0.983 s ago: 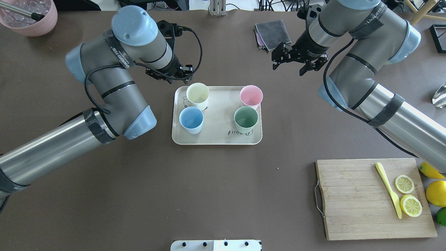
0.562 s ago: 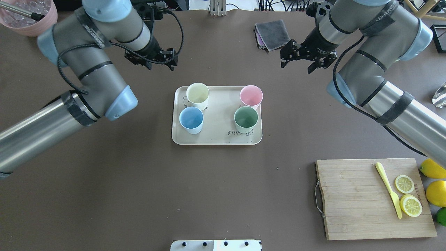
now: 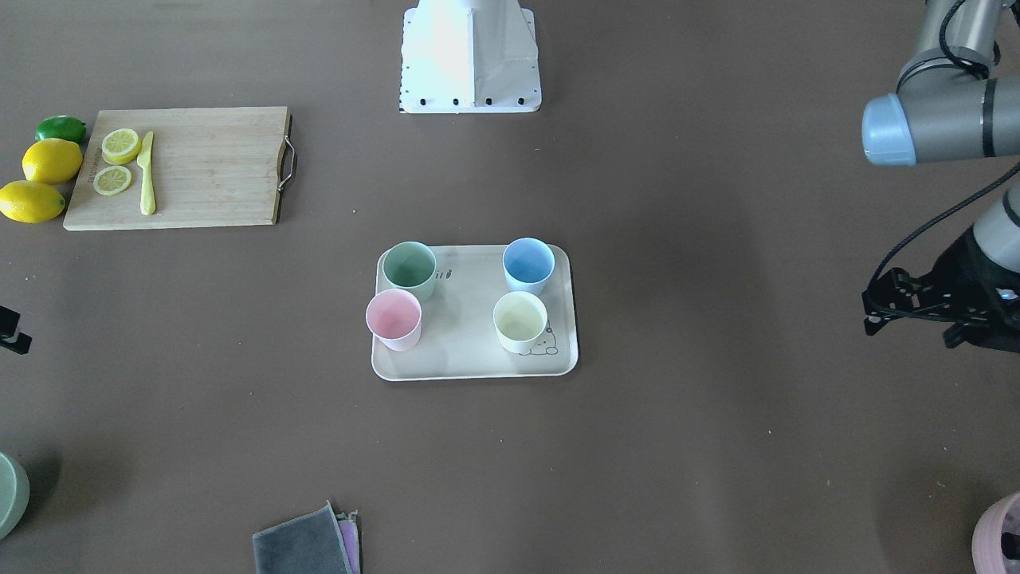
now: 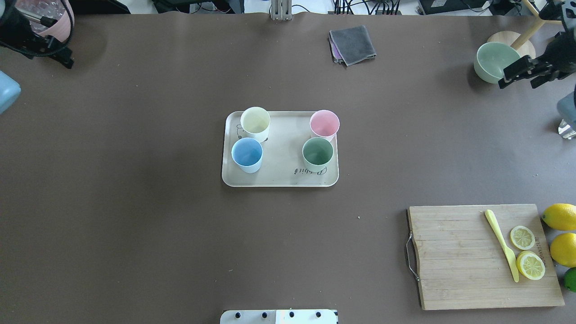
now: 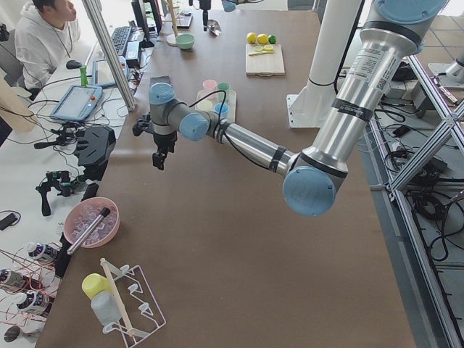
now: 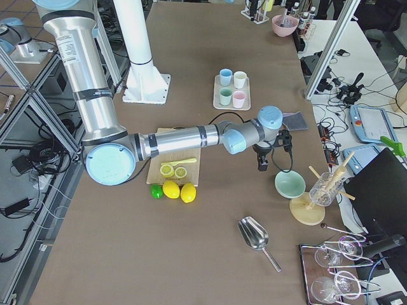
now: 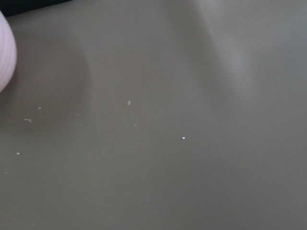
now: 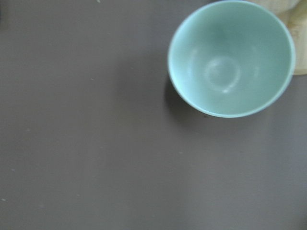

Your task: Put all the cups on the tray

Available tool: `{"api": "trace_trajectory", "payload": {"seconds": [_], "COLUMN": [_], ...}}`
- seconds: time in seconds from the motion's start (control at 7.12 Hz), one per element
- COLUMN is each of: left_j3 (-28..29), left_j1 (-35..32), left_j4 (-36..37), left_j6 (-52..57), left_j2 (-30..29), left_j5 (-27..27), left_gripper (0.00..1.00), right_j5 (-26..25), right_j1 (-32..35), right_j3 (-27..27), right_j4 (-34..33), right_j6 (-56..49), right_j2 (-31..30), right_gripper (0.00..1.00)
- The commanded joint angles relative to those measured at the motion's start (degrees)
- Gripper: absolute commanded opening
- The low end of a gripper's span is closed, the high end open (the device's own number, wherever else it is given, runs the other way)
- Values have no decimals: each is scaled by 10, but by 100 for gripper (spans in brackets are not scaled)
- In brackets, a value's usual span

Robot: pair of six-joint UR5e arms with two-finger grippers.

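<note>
The beige tray (image 4: 279,182) lies mid-table. On it stand four cups, upright: cream-yellow (image 4: 255,122), pink (image 4: 324,123), light blue (image 4: 246,153) and pale green (image 4: 317,152). The front-facing view shows the same tray (image 3: 470,371) and cups. My left gripper (image 3: 908,327) is open and empty, far off to the tray's side over bare table near the pink pot. My right gripper (image 4: 524,80) is open and empty, far from the tray, beside the sage-green bowl (image 4: 492,60).
A bamboo cutting board (image 4: 468,270) holds a yellow knife (image 4: 500,243) and lemon slices, with whole lemons (image 4: 562,247) next to it. A grey cloth (image 4: 352,44) lies at the back. The pink pot (image 4: 56,24) stands at the back left corner.
Both arms have drawn away from the tray, the left to the far back left, the right to the far right by the green bowl. The cups and tray have not moved.
</note>
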Motion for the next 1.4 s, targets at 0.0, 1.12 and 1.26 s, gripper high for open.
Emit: {"api": "trace_trajectory", "payload": {"seconds": [0.0,1.12,1.26], "left_j3": [-19,-50,-50], "left_j1": [-53,-109,-112], "left_j4": [1,-44,-44], "left_j6": [56,37,39], "left_j2": [71,192,192], "left_j5": [-45,-46,-45], "left_gripper": [98,98,98], "right_j5": [1,-28,-28], "right_j1": [77,109,109], "right_j3": [-21,-4,6], "right_j4": [-1,-32,-33], "right_j6": [-129,-162,-161], "right_j2": [-57,-73,-74], "right_gripper": [100,100,100]}}
